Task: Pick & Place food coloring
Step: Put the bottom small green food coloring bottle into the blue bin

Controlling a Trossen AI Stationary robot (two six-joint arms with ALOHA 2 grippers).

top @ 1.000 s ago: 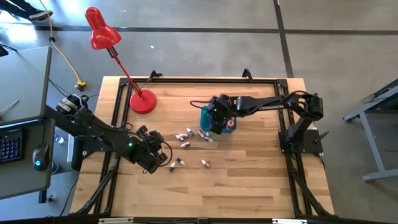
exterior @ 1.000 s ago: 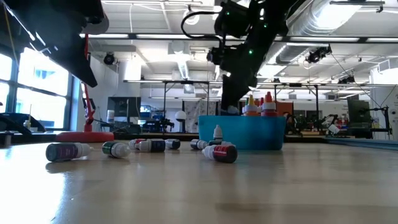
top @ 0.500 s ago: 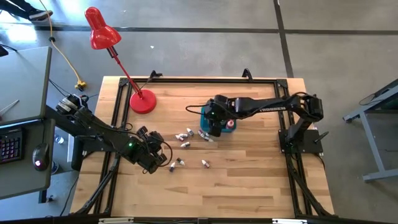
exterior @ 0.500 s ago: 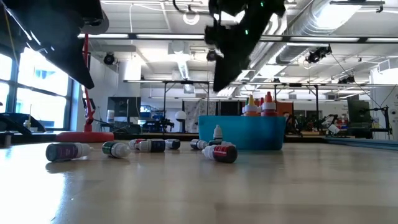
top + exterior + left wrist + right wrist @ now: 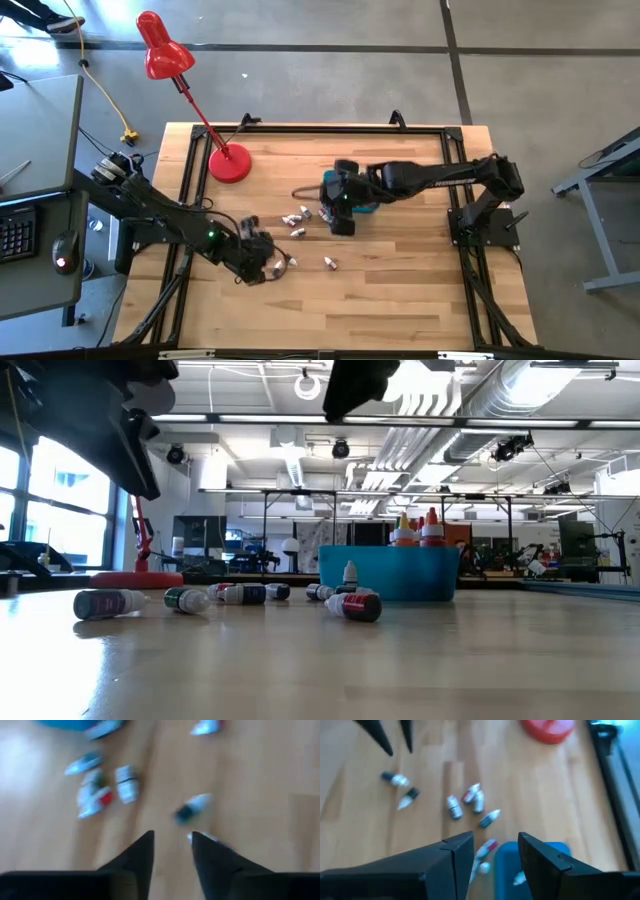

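Several small food coloring bottles point(image 5: 297, 220) lie on their sides on the wooden table; in the low view they form a row point(image 5: 230, 596). Three more lie nearer the front point(image 5: 290, 262) point(image 5: 328, 263). The blue bin point(image 5: 390, 572) holds upright orange and red bottles point(image 5: 417, 528). My left gripper point(image 5: 171, 840) hovers open just left of the front bottles point(image 5: 192, 808), nothing between its fingers. My right gripper point(image 5: 495, 842) is open and empty above the bin's near-left edge point(image 5: 530, 865); from above it hides most of the bin point(image 5: 366, 205).
A red desk lamp stands on its round base point(image 5: 229, 163) at the table's far left. Black frame rails point(image 5: 300, 130) run along the table's edges. Bare wood point(image 5: 400, 290) lies at the near right. A desk with a keyboard point(image 5: 18, 225) stands beyond the left edge.
My right gripper has risen out of the blue bin and moved a little toward the near-left, above the scattered bottles. My left gripper has shifted slightly toward the right and near edge, closer to the front bottles. The bottles have stayed in place.
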